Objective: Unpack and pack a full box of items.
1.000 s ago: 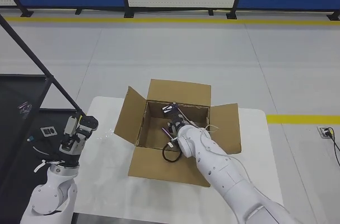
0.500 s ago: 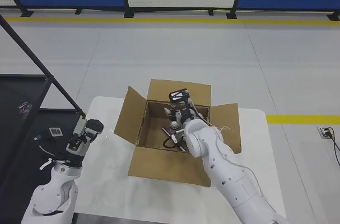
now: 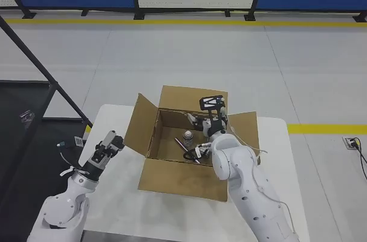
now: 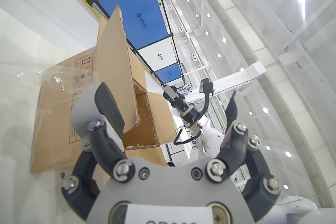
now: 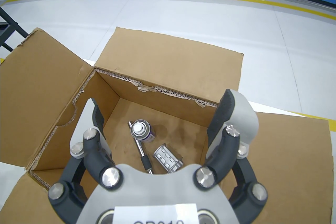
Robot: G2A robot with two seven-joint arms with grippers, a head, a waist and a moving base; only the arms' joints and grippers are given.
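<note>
Box [image 3: 178, 176], flaps open, on table [image 3: 110, 181]

The cardboard box [image 3: 174, 181] sits on the table [image 3: 120, 187], toward its 12 o'clock edge. On the box floor a spray can [image 5: 141, 130] stands upright. A rod [image 5: 141, 150] lies just beside it, running from the can's 9 toward its 6 o'clock. A perforated cylinder [image 5: 168, 158] lies at the can's 5 o'clock. The right gripper [image 5: 161, 101] hangs over the box's 1 o'clock side. The left gripper [image 3: 112, 139] is at the box's 9 o'clock, apart from it.

Matt brown cardboard box [image 5: 168, 62], shiny metal can [image 5: 140, 130], ribbed silvery cylinder [image 5: 166, 156]
</note>
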